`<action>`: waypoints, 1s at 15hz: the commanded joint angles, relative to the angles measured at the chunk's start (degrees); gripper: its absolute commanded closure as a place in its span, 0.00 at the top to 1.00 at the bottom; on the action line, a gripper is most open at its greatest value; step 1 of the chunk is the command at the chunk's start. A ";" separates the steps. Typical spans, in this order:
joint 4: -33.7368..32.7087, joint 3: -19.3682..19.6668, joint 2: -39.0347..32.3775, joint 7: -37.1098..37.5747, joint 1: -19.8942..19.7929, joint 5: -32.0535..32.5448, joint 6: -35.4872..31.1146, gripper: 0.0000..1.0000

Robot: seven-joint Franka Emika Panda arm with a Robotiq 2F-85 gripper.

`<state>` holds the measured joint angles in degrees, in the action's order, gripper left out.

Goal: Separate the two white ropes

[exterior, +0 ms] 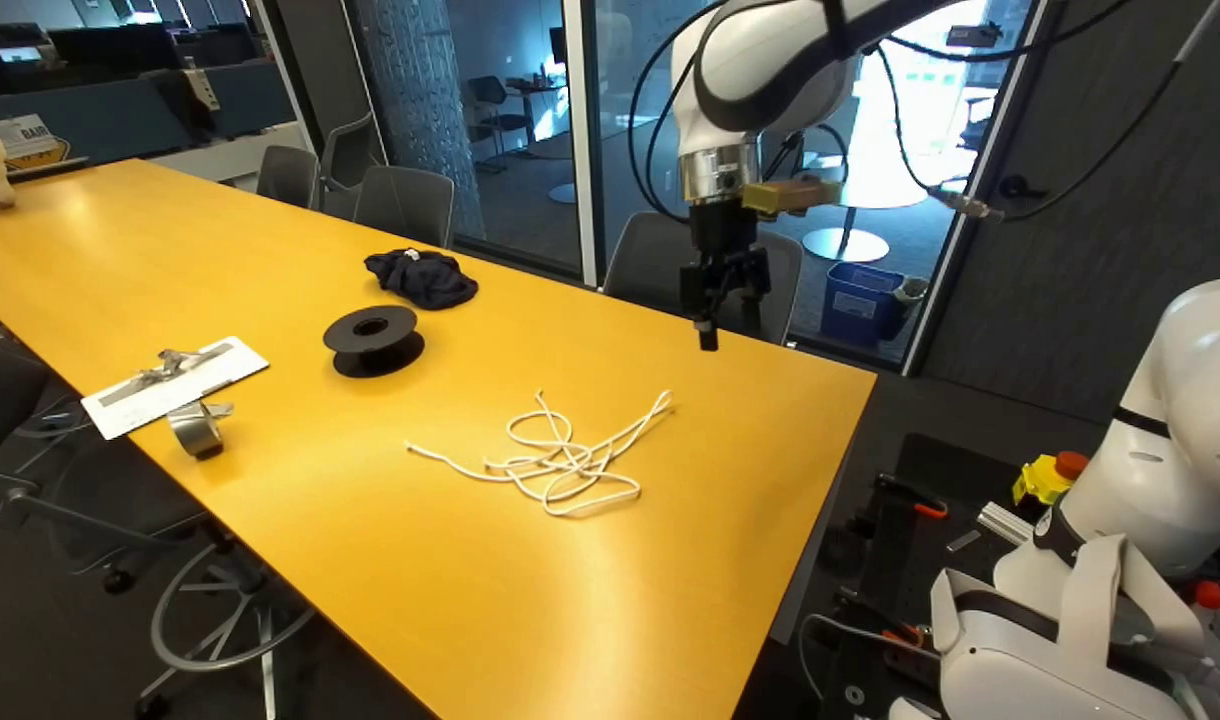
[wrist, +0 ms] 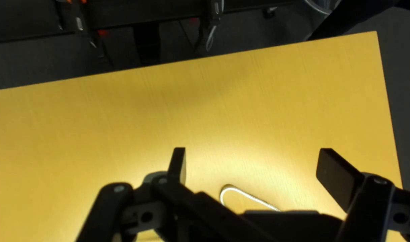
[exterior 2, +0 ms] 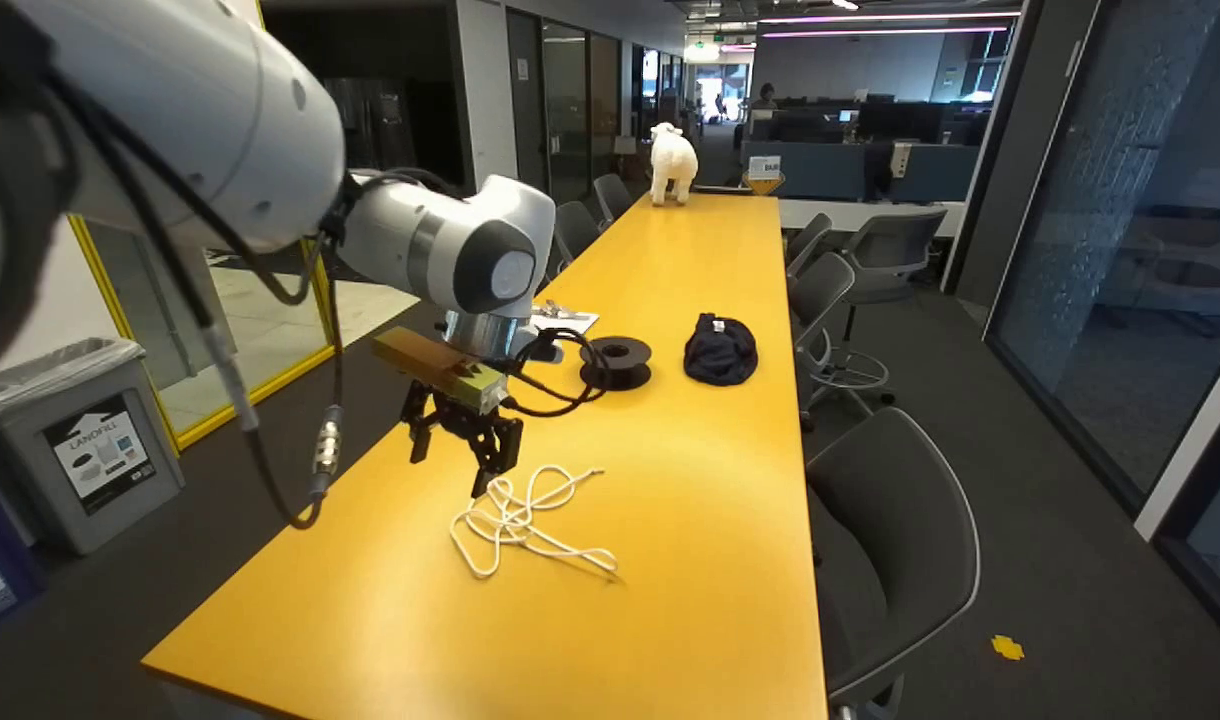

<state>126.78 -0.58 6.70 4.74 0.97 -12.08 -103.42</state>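
Gripper, spread wide and empty, hangs over the surface; the ropes lie in one tangle, so separating them seems wholly undone.

In an exterior view the ropes lie just below mid-frame on the table, and I hold my pincer above it, to their upper right. Upper left sits the spool, the cloth bundle behind it; farther left, the clipboard and tape roll.
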 commanded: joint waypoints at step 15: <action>-11.20 -0.66 -32.02 10.52 8.20 9.81 -38.46 1.00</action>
<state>117.59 -2.93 -22.21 13.27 7.02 -8.02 -138.86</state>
